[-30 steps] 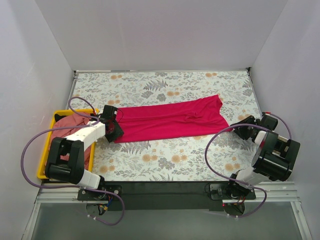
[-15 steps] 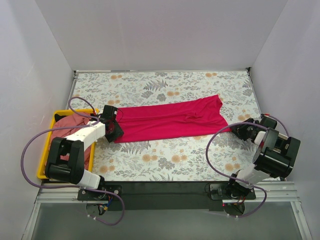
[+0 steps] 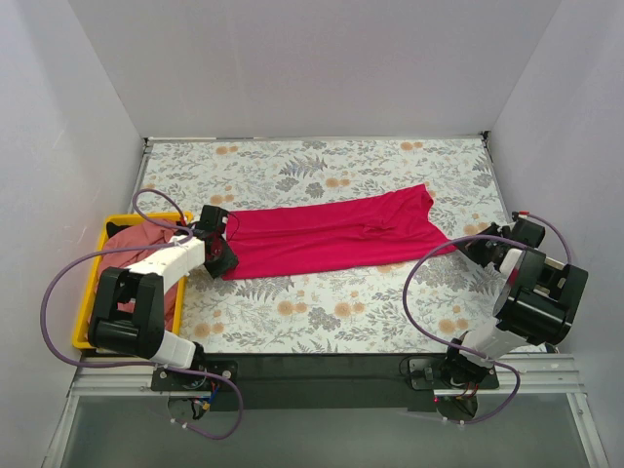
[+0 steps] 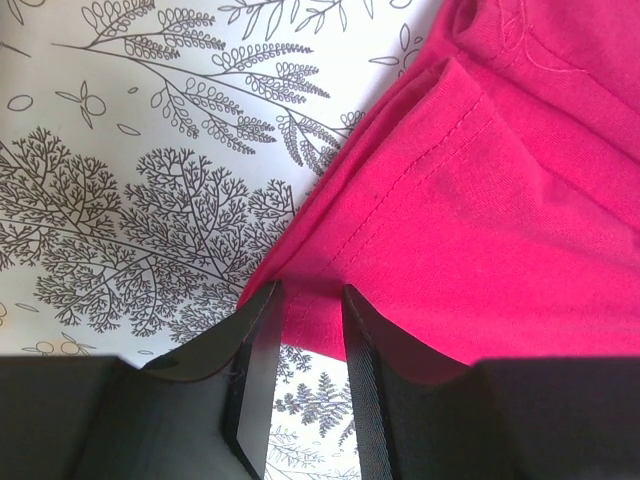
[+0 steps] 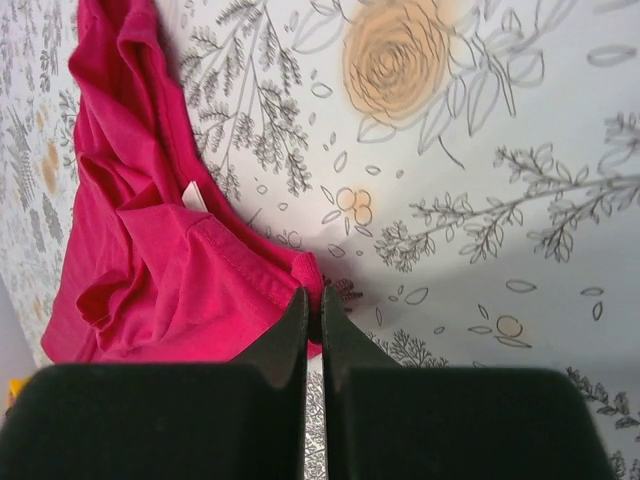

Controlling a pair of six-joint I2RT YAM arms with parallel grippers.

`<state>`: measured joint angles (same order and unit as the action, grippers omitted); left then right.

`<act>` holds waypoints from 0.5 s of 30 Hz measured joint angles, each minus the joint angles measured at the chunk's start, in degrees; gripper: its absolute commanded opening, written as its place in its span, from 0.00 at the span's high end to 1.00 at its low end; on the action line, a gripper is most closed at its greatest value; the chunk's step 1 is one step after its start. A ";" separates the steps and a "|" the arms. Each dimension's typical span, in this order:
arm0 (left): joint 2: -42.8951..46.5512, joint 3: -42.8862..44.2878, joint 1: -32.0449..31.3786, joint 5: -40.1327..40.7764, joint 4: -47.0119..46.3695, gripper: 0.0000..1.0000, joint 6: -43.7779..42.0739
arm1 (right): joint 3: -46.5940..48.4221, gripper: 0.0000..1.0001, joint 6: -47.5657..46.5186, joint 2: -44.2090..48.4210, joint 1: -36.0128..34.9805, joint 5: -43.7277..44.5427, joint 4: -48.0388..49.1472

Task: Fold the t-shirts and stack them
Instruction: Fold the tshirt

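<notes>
A bright magenta-red t-shirt (image 3: 331,234) lies as a long band across the flowered table, and a small white tag (image 5: 193,195) shows near its right end. My left gripper (image 3: 229,256) is at the shirt's left end. Its jaws (image 4: 310,292) stand a little apart, with the hem of the red cloth (image 4: 480,200) between the tips. My right gripper (image 3: 460,246) is at the right end, its fingers (image 5: 312,300) shut on the near corner of the shirt (image 5: 170,270). A dusty salmon-pink t-shirt (image 3: 132,239) lies bunched in the bin, partly hidden by the left arm.
The yellow bin (image 3: 81,314) stands at the table's left edge beside the left arm. White walls close in the table on the left, back and right. Purple cables (image 3: 419,283) loop from both arms over the near part of the table.
My right gripper has closed on the shirt's right corner and shifted slightly back and right. The left jaws have narrowed around the hem. The shirt has barely moved.
</notes>
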<state>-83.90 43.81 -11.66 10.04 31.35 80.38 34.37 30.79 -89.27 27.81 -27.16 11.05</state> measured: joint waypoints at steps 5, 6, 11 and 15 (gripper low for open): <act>-0.79 0.87 0.04 -0.20 1.20 0.71 0.00 | 3.34 0.99 -2.97 -0.02 0.17 0.13 -1.70; -0.96 1.03 0.11 -0.28 1.36 0.71 0.00 | 3.72 0.99 -3.37 -0.11 0.24 0.11 -2.01; -1.07 1.11 0.33 -0.92 1.44 0.69 0.00 | 4.13 0.99 -4.50 -1.95 1.42 -0.02 -3.04; -1.07 1.09 0.44 -2.10 1.40 0.67 0.00 | 4.09 0.99 -4.87 -3.48 2.21 -0.02 -4.26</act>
<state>-84.97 44.91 -11.22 7.94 32.75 80.38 38.46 25.91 -92.75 30.02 -27.18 6.79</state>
